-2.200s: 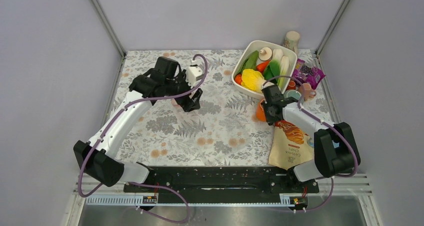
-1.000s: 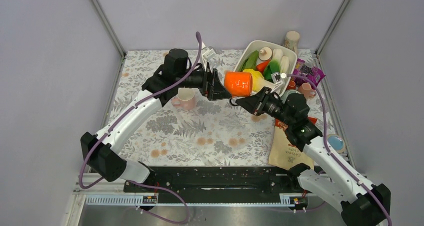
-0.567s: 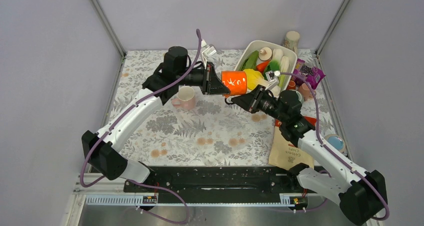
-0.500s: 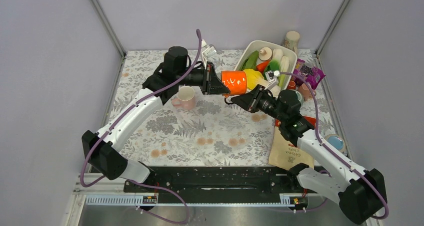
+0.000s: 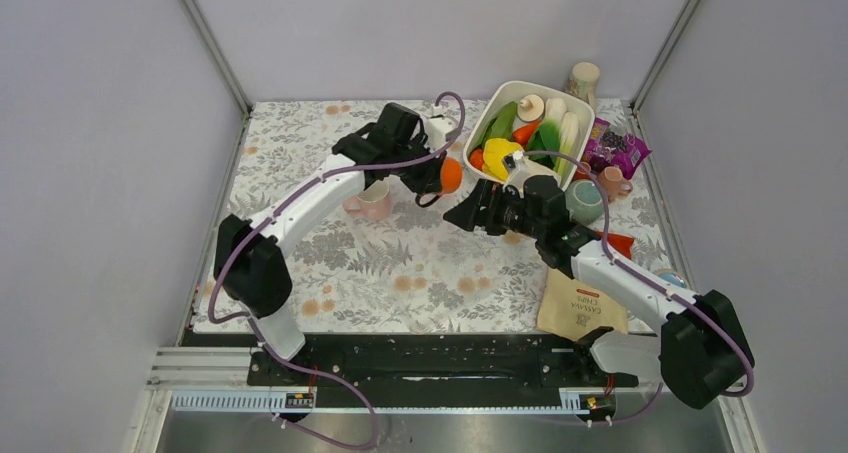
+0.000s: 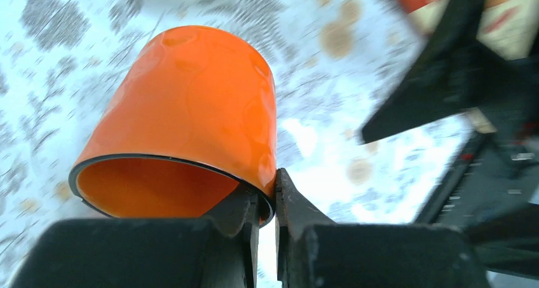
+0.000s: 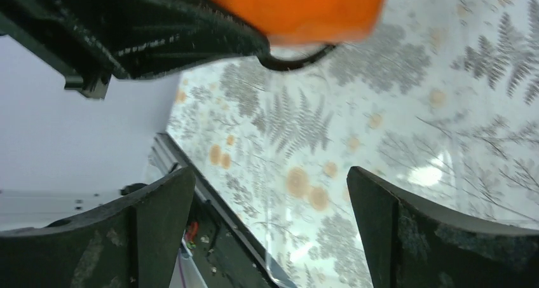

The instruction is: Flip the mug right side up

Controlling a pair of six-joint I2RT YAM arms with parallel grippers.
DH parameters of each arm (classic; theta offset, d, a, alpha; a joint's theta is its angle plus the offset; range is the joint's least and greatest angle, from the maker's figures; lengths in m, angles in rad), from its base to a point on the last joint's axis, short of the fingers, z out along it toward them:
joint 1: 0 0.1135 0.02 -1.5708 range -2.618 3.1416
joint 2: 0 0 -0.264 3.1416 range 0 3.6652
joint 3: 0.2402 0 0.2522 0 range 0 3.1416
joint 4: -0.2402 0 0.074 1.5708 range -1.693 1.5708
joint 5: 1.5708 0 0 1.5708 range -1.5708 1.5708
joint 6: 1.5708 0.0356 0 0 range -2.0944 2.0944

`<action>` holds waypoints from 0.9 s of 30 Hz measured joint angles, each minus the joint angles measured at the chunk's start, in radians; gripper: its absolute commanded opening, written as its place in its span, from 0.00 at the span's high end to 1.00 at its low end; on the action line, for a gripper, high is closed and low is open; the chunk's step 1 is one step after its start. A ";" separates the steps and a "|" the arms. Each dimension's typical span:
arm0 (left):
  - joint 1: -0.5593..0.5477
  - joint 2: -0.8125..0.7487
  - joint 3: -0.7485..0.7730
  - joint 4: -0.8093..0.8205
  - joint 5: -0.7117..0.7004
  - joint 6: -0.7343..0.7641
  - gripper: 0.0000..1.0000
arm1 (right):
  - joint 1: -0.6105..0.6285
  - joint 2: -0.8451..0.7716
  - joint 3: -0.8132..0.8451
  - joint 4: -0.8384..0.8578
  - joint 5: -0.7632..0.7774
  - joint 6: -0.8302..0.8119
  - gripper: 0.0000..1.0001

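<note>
The orange mug [image 6: 191,110] hangs above the floral table, its open mouth facing the left wrist camera. My left gripper [image 6: 274,202] is shut on its rim, one finger inside and one outside. From above, only a small part of the mug [image 5: 451,175] shows beside the left gripper [image 5: 438,173], just left of the white bowl. My right gripper [image 5: 468,213] stands open a little to the right and nearer, with nothing between its fingers [image 7: 159,231]. In the right wrist view the mug [image 7: 299,8] is at the top edge, apart from the right gripper [image 7: 273,227].
A white bowl [image 5: 520,84] of toy vegetables stands at the back right. A pink mug [image 5: 372,201] sits upright under the left arm. A teal cup [image 5: 585,201], a purple packet [image 5: 620,148] and a chips bag [image 5: 578,308] lie along the right side.
The left gripper closed on the mug's rim and the right gripper let go and opened wide. The left arm then turned and carried the mug down beside the bowl.
</note>
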 measured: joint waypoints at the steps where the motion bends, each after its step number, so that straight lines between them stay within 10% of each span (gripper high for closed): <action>1: 0.001 0.022 0.004 -0.020 -0.045 0.037 1.00 | 0.000 0.008 0.003 -0.027 0.007 -0.011 0.01; 13: 0.004 0.318 0.293 -0.306 -0.364 0.463 1.00 | 0.000 -0.076 0.019 -0.392 0.149 -0.181 0.01; 27: 0.001 0.526 0.418 -0.488 -0.424 0.578 0.95 | 0.001 -0.164 0.020 -0.612 0.369 -0.275 0.01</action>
